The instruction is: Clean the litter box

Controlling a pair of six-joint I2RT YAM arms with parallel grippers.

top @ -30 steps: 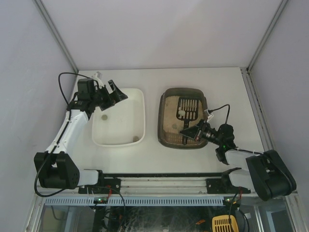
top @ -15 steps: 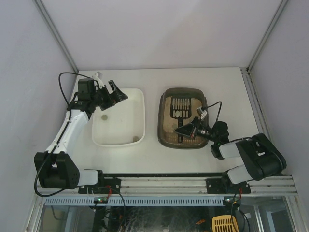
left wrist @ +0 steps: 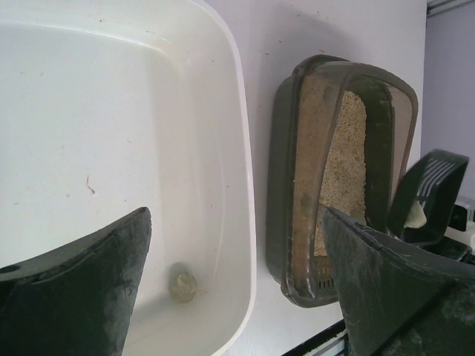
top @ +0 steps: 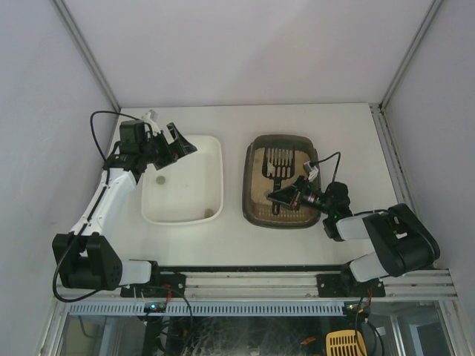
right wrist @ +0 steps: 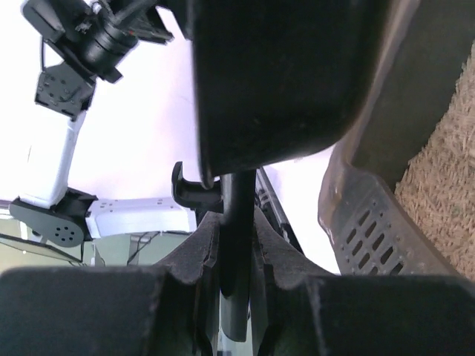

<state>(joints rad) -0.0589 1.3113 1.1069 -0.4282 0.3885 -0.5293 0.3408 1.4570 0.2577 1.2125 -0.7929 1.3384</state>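
- While the right side has been busy, your left gripper (top: 172,146) has not moved in the last second. It hangs over the far-left corner of the white tray (top: 218,167), jaws spread wide and empty.
- Two small clumps lie on the tray floor, so at least one deposit looks done.
- The litter box (top: 247,185) sits just right of the white tray, apart from it, in the table's centre-right. Position unchanged.
- Long axis of the box runs near-to-far, away from the arm bases and parallel to the tray. The short ends face you and the back wall, the open top faces up, and beige litter still covers the floor.
- The scoop (top: 278,159) has shifted only a little. Its slotted head is still towards the far end.
- In the left wrist view the scoop stands tilted above the box rim with a pale lump (left wrist: 415,215) in it.
- Reading: a sift pass looks finished and the load is ready to carry left to the tray.
- Your right gripper (top: 286,196) has shifted left over the near part of the box. Its jaws are pinched on the scoop handle, which the right wrist view confirms.
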